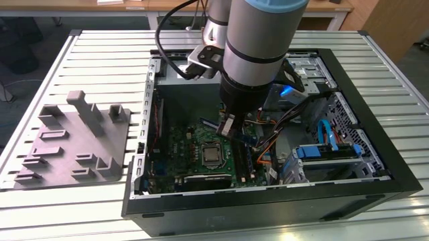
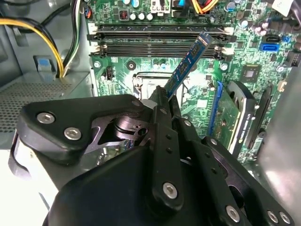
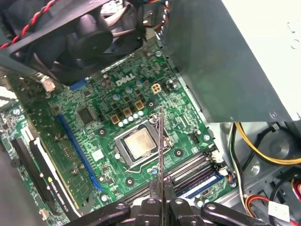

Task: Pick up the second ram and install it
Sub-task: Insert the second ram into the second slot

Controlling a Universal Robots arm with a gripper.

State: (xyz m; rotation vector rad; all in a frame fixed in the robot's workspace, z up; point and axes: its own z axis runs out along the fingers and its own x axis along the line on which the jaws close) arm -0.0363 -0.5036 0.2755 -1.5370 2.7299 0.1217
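One arm's gripper (image 2: pixel 164 98) is clamped on the second ram (image 2: pixel 189 63) inside the open computer case (image 1: pixel 268 207), above the green board (image 3: pixel 106 136). The stick's long axis runs out from the fingers, one end slanting toward the black slots (image 2: pixel 155 40), not yet seated.

Middle of second ram (image 2: pixel 187 64) inside hand (image 2: pixel 163 99)
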